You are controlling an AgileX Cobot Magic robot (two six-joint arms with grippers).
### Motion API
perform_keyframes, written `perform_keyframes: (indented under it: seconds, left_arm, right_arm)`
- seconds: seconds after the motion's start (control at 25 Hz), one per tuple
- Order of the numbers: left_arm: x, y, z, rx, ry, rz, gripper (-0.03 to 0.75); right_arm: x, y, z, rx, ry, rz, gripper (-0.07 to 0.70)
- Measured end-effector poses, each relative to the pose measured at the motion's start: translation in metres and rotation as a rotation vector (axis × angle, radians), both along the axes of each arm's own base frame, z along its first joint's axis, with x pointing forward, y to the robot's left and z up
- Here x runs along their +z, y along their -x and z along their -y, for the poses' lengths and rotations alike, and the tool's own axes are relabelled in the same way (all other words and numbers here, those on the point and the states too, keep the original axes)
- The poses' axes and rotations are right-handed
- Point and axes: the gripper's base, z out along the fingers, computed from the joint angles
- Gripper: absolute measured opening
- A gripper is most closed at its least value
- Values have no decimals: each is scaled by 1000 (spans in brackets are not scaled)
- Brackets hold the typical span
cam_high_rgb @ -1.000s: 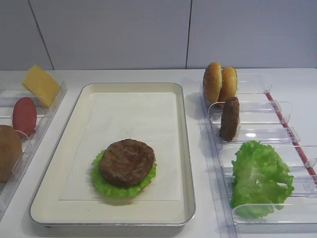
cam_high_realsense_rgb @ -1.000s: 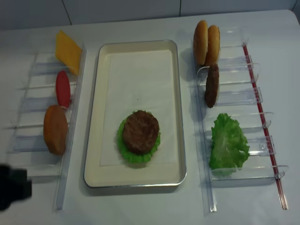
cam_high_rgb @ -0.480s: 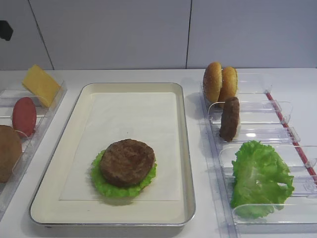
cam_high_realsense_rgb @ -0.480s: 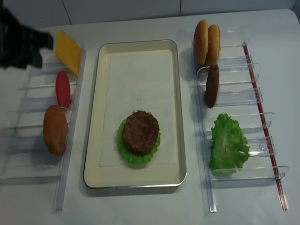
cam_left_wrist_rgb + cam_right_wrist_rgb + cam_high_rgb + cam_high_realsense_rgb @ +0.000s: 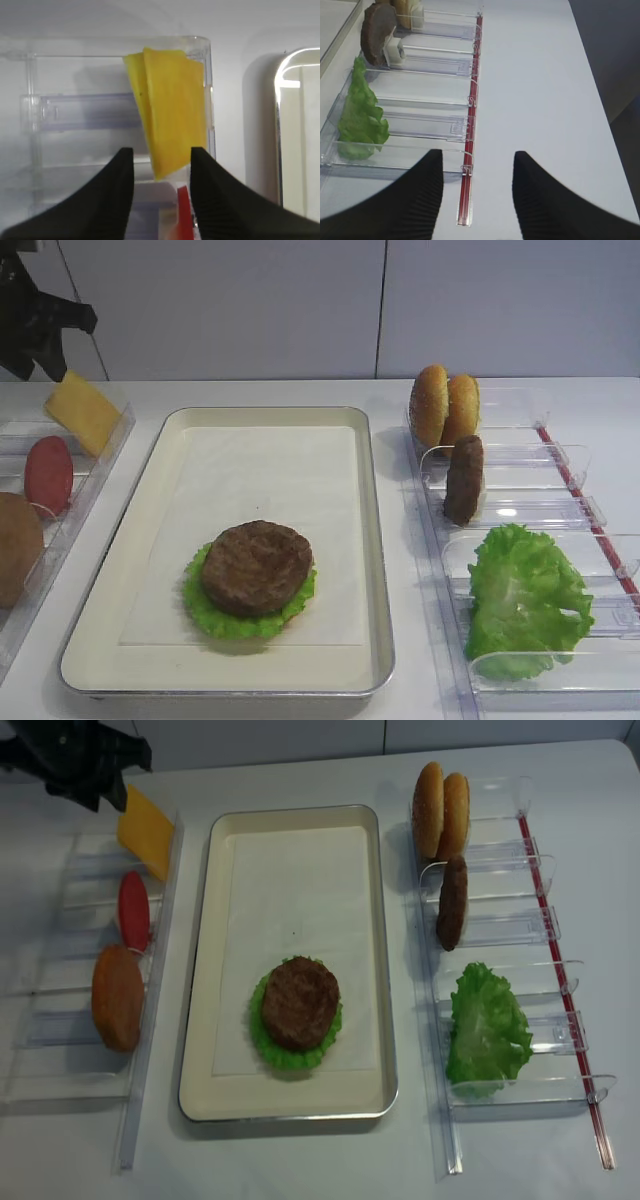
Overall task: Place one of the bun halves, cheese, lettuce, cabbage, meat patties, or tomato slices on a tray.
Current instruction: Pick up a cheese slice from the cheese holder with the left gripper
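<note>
Left gripper part open, holding nothing, hovering just above the cheese leaning in its clear holder

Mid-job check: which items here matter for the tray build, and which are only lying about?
Job items: tray; cheese; bun halves; meat patties; lettuce; tomato slice; left gripper, jaws open.

Just there: clear holders; table.

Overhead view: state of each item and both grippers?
left gripper: open, fingers above cheese
right gripper: open, empty
cheese: leaning in holder
tray: patty on lettuce
bun halves: on edge
spare patty: on edge
</note>
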Motion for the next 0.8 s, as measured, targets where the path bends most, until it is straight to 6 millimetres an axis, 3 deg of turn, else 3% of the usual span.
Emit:
perform_keyframes:
  seconds: [0.28, 0.8]
  left_arm:
    - [-18, -18, 1, -15, 16, 32, 253]
    - [-32, -27, 1, -16, 17, 35, 253]
  right_arm:
    - [0, 0, 0, -1, -1, 2, 327]
    - [0, 0, 0, -1, -1, 2, 327]
